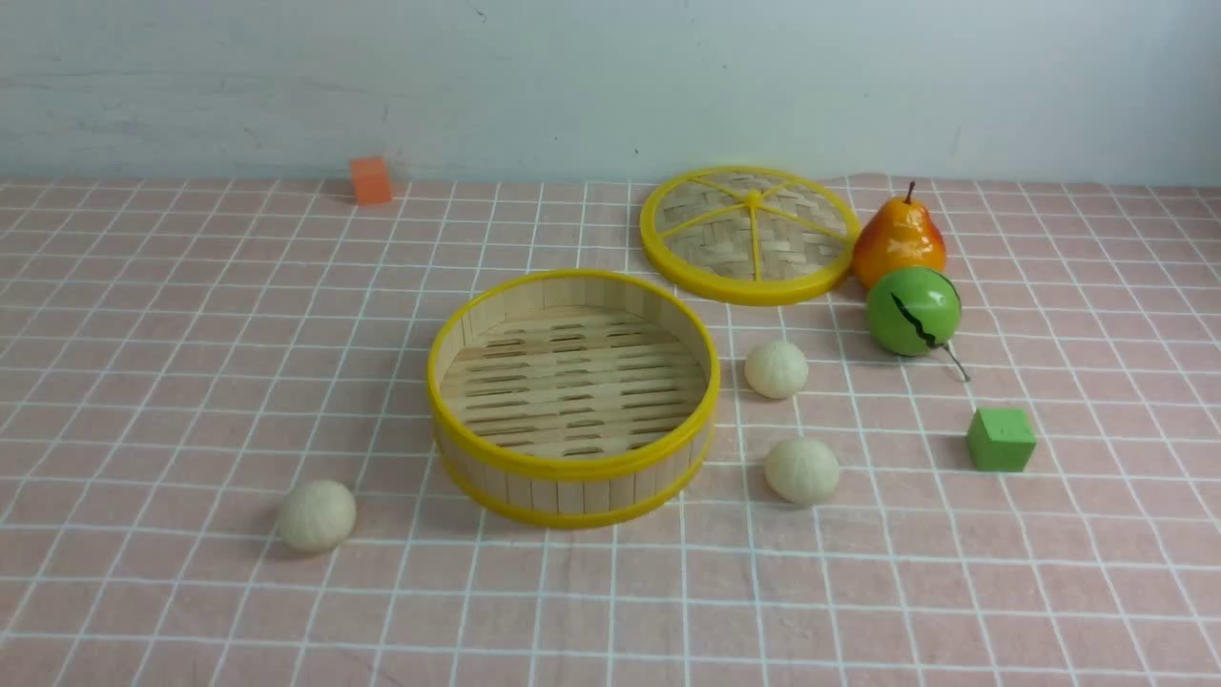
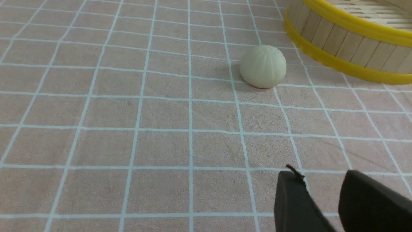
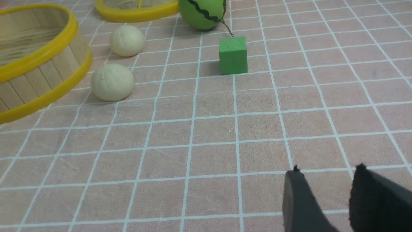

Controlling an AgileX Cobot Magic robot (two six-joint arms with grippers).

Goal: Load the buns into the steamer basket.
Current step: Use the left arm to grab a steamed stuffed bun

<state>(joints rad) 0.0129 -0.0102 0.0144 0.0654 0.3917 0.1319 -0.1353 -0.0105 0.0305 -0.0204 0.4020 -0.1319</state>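
Observation:
The steamer basket [image 1: 572, 465] stands mid-table, nothing inside it. One cream-white bun [image 1: 317, 515] lies on the cloth to its front left. Two more buns [image 1: 776, 369] [image 1: 802, 470] lie to its right. Neither arm shows in the front view. In the left wrist view my left gripper [image 2: 322, 175] is open and holds nothing; that bun [image 2: 263, 66] lies well ahead of it beside the basket's wall [image 2: 338, 45]. My right gripper [image 3: 328, 172] is open too, far back from its two buns [image 3: 112, 82] [image 3: 127, 40] and the basket [image 3: 42, 83].
The flat woven lid [image 1: 751, 235] lies behind the basket at the right. An orange pear [image 1: 899, 239] and a shiny green ball [image 1: 913, 311] sit next to it. A green cube [image 1: 1001, 440] is at the right, an orange cube [image 1: 370, 180] at the back left.

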